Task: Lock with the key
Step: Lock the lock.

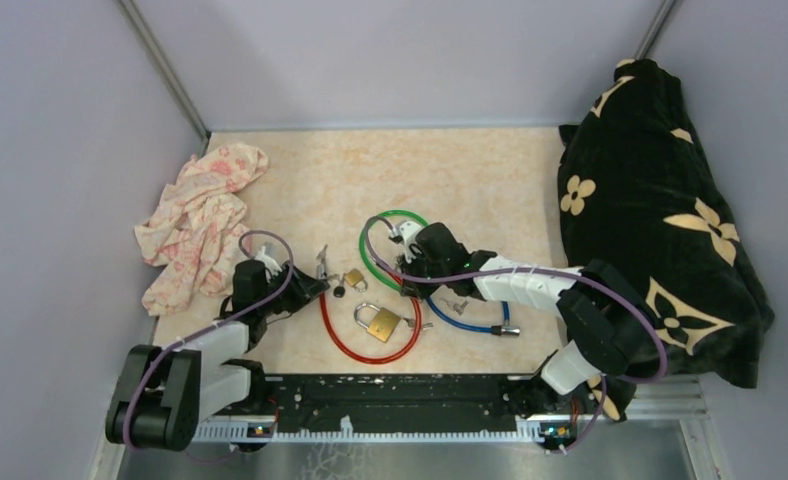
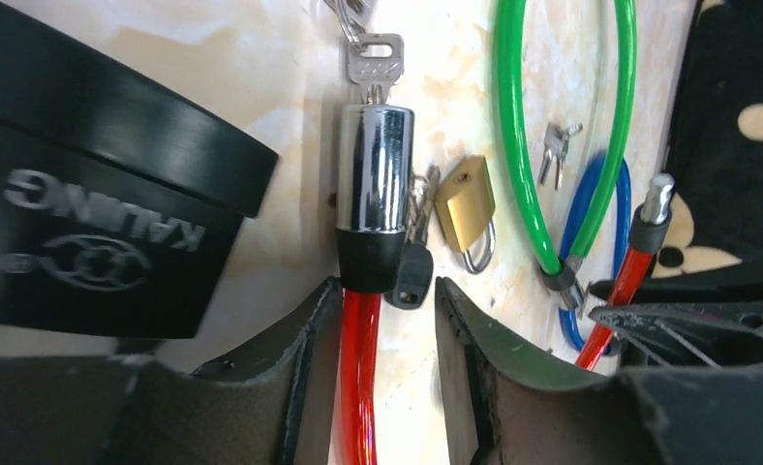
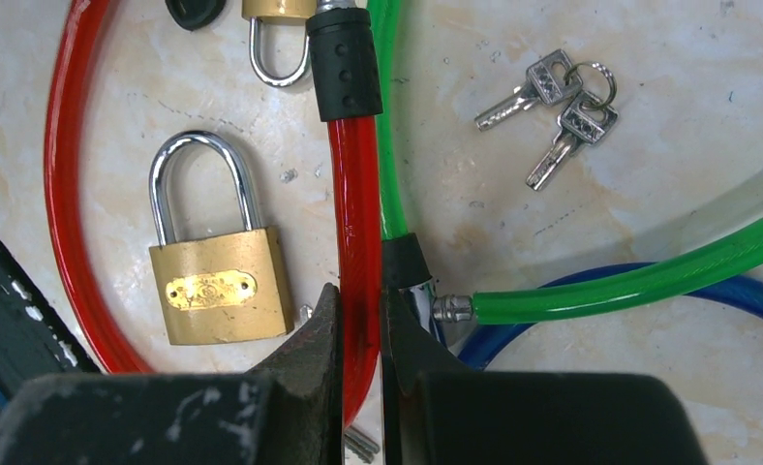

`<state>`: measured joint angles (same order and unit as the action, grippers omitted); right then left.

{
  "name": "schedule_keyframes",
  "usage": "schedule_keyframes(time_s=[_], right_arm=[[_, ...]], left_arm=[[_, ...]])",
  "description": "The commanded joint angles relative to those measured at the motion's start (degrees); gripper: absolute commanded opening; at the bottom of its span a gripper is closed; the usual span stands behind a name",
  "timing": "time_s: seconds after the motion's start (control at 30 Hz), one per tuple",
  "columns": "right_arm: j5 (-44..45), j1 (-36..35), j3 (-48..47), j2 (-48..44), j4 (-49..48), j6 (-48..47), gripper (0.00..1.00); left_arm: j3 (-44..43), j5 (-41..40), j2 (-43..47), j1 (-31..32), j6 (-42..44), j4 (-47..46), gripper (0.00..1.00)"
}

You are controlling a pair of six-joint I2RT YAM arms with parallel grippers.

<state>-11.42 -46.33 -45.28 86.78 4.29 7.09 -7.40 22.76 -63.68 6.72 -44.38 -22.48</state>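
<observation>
Near the middle of the beige marbled bench (image 1: 450, 170), the red plastic-coated cable lock (image 3: 356, 194) lies looped, a silver key (image 2: 375, 63) in its chrome cylindrical lock head (image 2: 376, 165), with the left end effector (image 2: 387, 295) spread apart astride the cable below that head and the right end effector (image 3: 360, 300) clamped on the cable.

Tabletop (image 1: 450, 170): smooth stone-look surface, beige, faint sheen.
Red cable (image 2: 356, 378): glossy plastic sheath. Its lock barrel (image 2: 376, 165) is mirror-polished chrome, and the collar below it is matt black, rubbery-looking.
Key (image 2: 375, 63): plain silvery metal, stamped face.
Green cable (image 3: 629, 286): glossy plastic, slightly translucent.
Blue cable (image 3: 736, 291): glossy plastic.
Large padlock (image 3: 221, 286): satin brass body, bright polished steel shackle.
Small padlock (image 2: 465, 203): same brass look, shiny.
Key bunch (image 3: 552, 102): duller silver metal.
Left tool (image 2: 387, 291) and right tool (image 3: 361, 310): matt black plastic fingers, scuffed with pale specks.
Far-left rag (image 1: 202, 220): thin, soft printed cloth, crumpled.
Right blanket (image 1: 660, 220): black plush, velvety, matt.
</observation>
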Motion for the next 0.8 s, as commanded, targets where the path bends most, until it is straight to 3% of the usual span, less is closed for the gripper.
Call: schedule_keyframes(time_s=[0.0,0.13,0.33,0.47,0.57,0.77], right_arm=[[-3.36,-0.39,-4.0,-2.12,-3.82,0.93,0.0],[-5.69,-0.37,-4.42,-2.32,-5.89,2.93,0.0],[-8.84,-0.43,-3.84,-1.75,-9.38,4.77,0.0],[-7.33,-1.09,-7.59,0.69,-0.12,1.88,0.0],[-6.32,-1.69,-8.88,1.87,3.47,2.43,0.0],[-6.63,-1.89,-6.96,0.86,-2.4,9.09,0.0]], left_arm=[[0.69,0.72,-2.06,4.17,-0.44,-0.54,0.45],[-0.19,0.72,-3.82,6.2,0.38,-1.88,0.38],[-0.35,1.96,-3.72,8.23,2.36,-6.44,0.39],[-0.85,-1.42,-2.8,8.62,10.05,-7.86,0.4],[-1.17,0.47,-1.89,9.52,19.15,-7.39,0.37],[-4.19,-1.4,-1.54,17.95,25.28,-2.4,0.32]])
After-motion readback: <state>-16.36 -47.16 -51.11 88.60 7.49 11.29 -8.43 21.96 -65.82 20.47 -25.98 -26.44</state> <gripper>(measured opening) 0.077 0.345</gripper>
